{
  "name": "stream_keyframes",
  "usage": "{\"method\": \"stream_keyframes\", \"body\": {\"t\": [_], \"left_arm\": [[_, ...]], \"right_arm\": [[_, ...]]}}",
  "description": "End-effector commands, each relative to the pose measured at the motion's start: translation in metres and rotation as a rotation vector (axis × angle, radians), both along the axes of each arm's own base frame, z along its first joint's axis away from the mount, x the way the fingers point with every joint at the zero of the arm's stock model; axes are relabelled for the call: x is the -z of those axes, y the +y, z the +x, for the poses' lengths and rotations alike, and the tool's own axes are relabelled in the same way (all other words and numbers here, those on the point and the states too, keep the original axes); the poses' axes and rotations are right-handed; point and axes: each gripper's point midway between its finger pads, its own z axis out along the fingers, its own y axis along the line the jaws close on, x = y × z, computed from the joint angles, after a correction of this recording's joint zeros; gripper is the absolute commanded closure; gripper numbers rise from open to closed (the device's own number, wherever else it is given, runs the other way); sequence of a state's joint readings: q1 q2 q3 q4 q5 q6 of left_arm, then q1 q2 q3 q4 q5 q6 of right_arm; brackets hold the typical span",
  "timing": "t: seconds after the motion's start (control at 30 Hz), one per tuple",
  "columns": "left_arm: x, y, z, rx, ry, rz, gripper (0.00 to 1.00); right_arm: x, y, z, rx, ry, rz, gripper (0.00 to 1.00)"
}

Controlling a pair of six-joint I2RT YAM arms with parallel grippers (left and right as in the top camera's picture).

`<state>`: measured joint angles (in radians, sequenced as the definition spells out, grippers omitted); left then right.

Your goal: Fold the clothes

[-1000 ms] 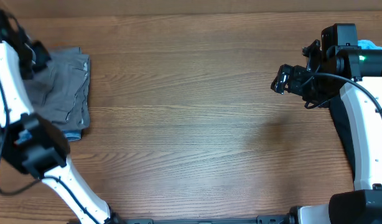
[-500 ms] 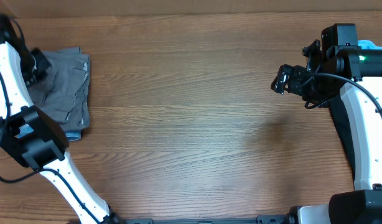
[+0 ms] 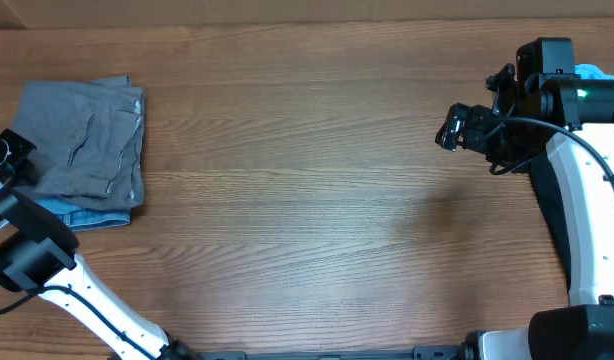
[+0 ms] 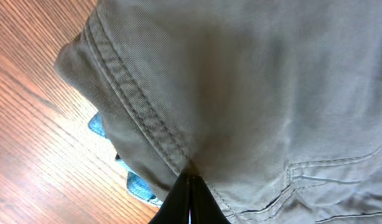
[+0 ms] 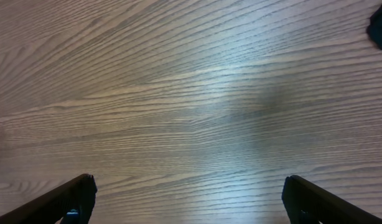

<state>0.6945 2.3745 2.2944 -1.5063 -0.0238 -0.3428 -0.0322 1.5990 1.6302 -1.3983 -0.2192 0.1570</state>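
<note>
The grey shorts [image 3: 87,135] lie folded at the table's far left, stacked on a blue denim garment [image 3: 92,216] whose edge peeks out below. In the left wrist view the shorts [image 4: 241,81] fill most of the frame, with denim [image 4: 138,185] showing under a seamed edge. My left gripper [image 4: 190,183] is shut, its fingertips pressed together at that seam, no cloth seen between them. From overhead the left gripper [image 3: 7,155] sits at the shorts' left edge. My right gripper [image 3: 452,128] hangs open over bare wood at the far right; the right wrist view shows the right gripper [image 5: 194,199] with spread fingers and nothing between them.
A black garment [image 3: 549,215] lies under the right arm by the table's right edge; its corner [image 5: 381,25] shows in the right wrist view. A light blue item [image 3: 594,72] sits behind the right arm. Bare wood table [image 3: 307,200] spans the middle.
My left arm has swung off the shorts toward the left edge and the front, uncovering the folded stack. The right arm has not moved.
</note>
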Motion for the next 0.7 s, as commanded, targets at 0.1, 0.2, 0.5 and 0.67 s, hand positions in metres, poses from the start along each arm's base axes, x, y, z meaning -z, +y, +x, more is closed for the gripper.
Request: {"method": "stream_keyframes", "body": {"t": [0.1, 0.2, 0.5, 0.67], "left_arm": [[0.037, -0.012, -0.021, -0.001, 0.112, -0.007, 0.96], [0.061, -0.013, -0.041, -0.009, 0.198, 0.009, 0.96], [0.029, -0.022, -0.021, 0.016, 0.117, 0.045, 0.96], [-0.059, -0.036, 0.006, 0.046, -0.077, 0.134, 0.96]], "right_arm": [[0.001, -0.002, 0.001, 0.000, -0.004, -0.010, 0.00], [0.001, -0.002, 0.001, 0.000, -0.004, -0.010, 0.00], [0.001, -0.002, 0.001, 0.000, -0.004, -0.010, 0.00], [0.001, -0.002, 0.001, 0.000, -0.004, -0.010, 0.00]]}}
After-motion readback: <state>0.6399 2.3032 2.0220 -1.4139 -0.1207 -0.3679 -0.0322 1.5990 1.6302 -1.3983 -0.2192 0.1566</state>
